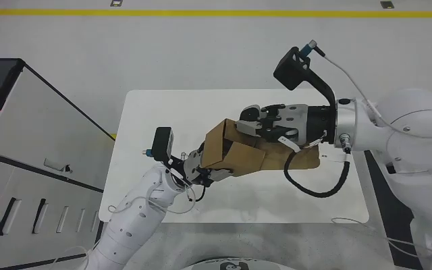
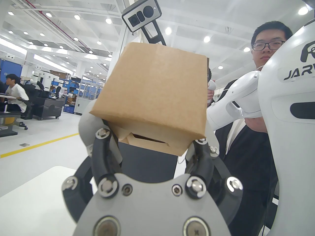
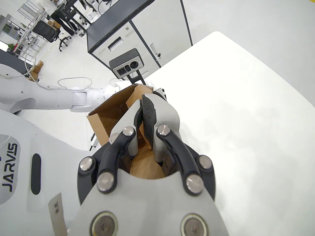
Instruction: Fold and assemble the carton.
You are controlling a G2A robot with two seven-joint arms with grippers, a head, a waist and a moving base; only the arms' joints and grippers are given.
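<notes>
The brown carton (image 1: 233, 148) hangs over the middle of the white table (image 1: 169, 115), partly folded into a box, with a long flap (image 1: 304, 159) running under the right arm. My left gripper (image 1: 202, 172) comes from the lower left, and its fingers clasp the carton's closed end (image 2: 157, 92) on both sides. My right gripper (image 1: 260, 125) reaches in from the right. In the right wrist view it (image 3: 145, 104) is pinched shut on a wall at the open mouth of the carton (image 3: 110, 114). The carton's inside is mostly hidden.
A grey cabinet with a black frame (image 1: 40, 135) stands off the table's left side, also seen beyond the table corner (image 3: 137, 25). Bare table surface (image 3: 233, 87) spreads around the carton. A yellow floor line (image 1: 216, 12) runs behind the table.
</notes>
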